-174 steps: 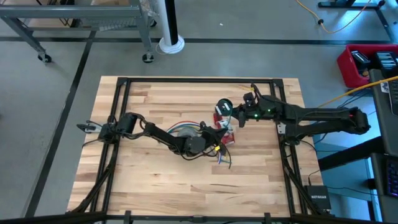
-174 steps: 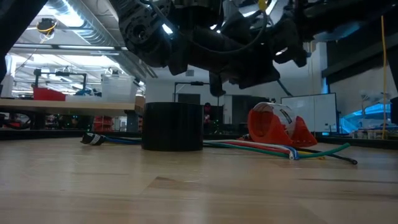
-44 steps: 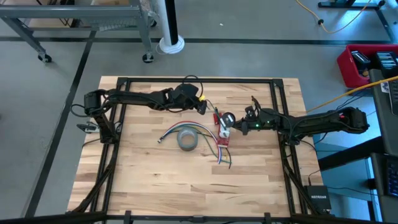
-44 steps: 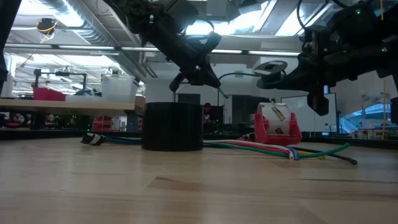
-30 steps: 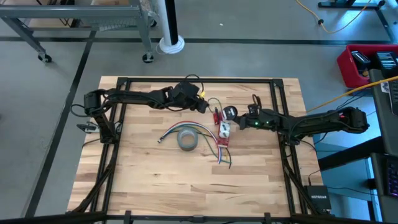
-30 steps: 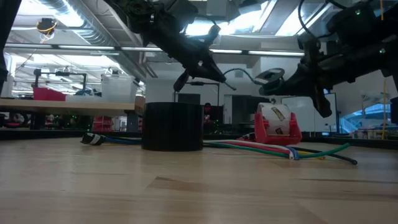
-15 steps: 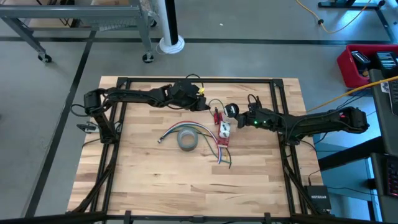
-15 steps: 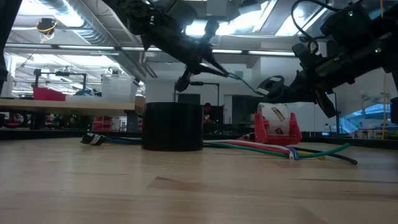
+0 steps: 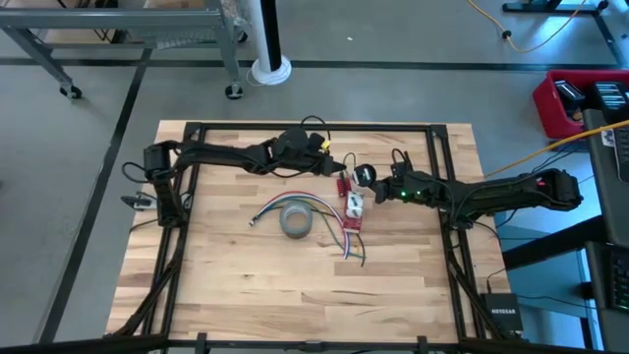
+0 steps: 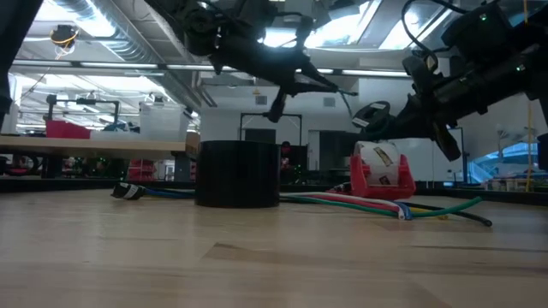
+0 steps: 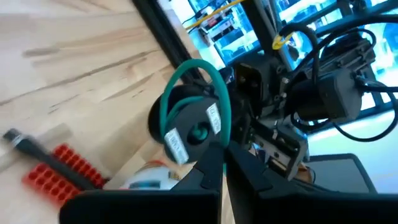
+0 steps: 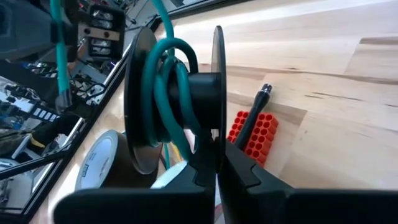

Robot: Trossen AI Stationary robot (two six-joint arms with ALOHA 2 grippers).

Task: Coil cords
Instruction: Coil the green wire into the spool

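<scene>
Above the far middle of the wooden table [image 9: 246, 295], thin green cord [image 12: 163, 109] wound in a few loops on a small black spool [image 9: 365, 174], gripped edgewise by right gripper [image 9: 377, 183], fingers clamped tight. Left gripper [image 9: 329, 164] pinching the cord's loose green tail, arcing toward the spool.

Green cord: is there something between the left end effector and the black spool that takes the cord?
Nothing visible. Only the thin green cord itself spans the air from the left end effector to the black plastic spool held by the right end effector.
</scene>
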